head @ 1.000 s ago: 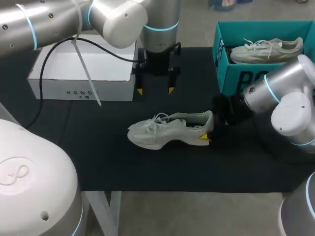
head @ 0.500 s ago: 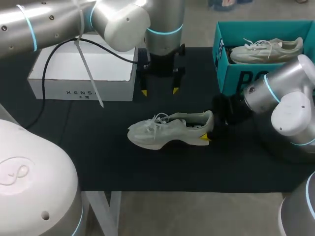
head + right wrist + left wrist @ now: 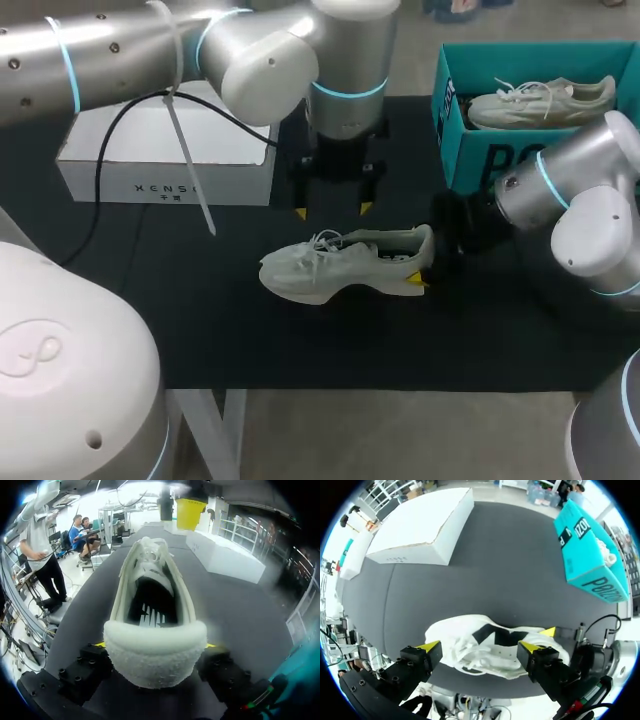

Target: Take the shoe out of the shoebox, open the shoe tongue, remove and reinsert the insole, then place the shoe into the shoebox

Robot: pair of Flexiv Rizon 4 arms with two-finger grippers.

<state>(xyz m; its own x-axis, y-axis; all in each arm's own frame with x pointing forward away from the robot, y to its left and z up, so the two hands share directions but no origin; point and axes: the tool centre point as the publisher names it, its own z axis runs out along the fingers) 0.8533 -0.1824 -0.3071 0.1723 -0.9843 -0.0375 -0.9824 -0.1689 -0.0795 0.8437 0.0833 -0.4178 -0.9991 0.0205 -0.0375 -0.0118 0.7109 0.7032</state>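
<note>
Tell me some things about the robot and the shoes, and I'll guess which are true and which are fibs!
1. The right hand grips the shoe on the table by its heel. True.
2. The left hand is pulling the shoe's laces. False: it hangs open above the shoe and touches nothing.
3. The teal shoebox is empty. False: a second shoe lies inside it.
4. A white box sits on the table, on the far side of the shoe from the teal shoebox. True.
</note>
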